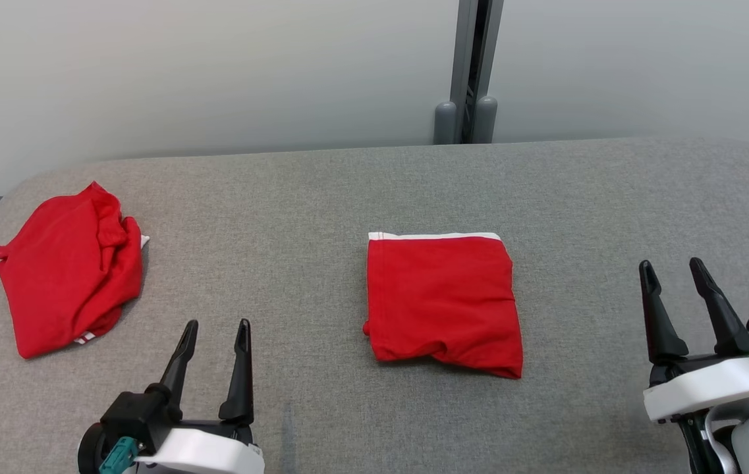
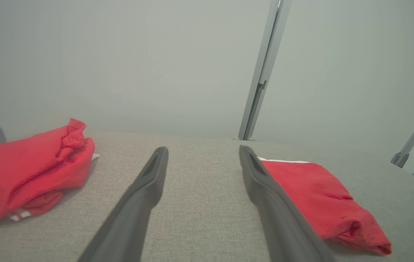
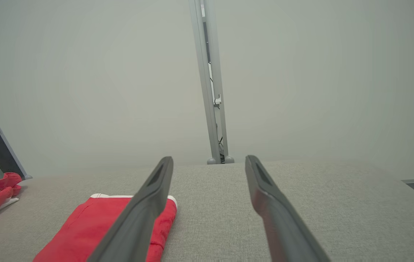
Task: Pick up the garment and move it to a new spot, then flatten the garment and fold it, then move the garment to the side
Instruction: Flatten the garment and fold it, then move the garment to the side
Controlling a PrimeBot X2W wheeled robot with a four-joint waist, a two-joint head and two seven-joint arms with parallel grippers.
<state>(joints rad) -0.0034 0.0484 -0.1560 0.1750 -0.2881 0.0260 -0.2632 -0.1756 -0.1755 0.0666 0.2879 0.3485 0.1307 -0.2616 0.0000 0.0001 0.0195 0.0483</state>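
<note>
- While lying folded at centre of table (image 1: 321,191): garment (image 1: 443,303), soft, light, floppy; probably best pinched at thick near fold.
- Left gripper (image 1: 217,324), right gripper (image 1: 670,263): jaws wide, empty.

No text, label, brand or number can be read anywhere (all three views checked).

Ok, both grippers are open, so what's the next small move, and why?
Probably reach the left gripper toward the near left corner of the folded garment to grasp it. It lies folded in the middle of the table, so moving it aside seems all that remains, and the other red garment already sits bunched at the left. The right gripper is open too, touching nothing.
</note>
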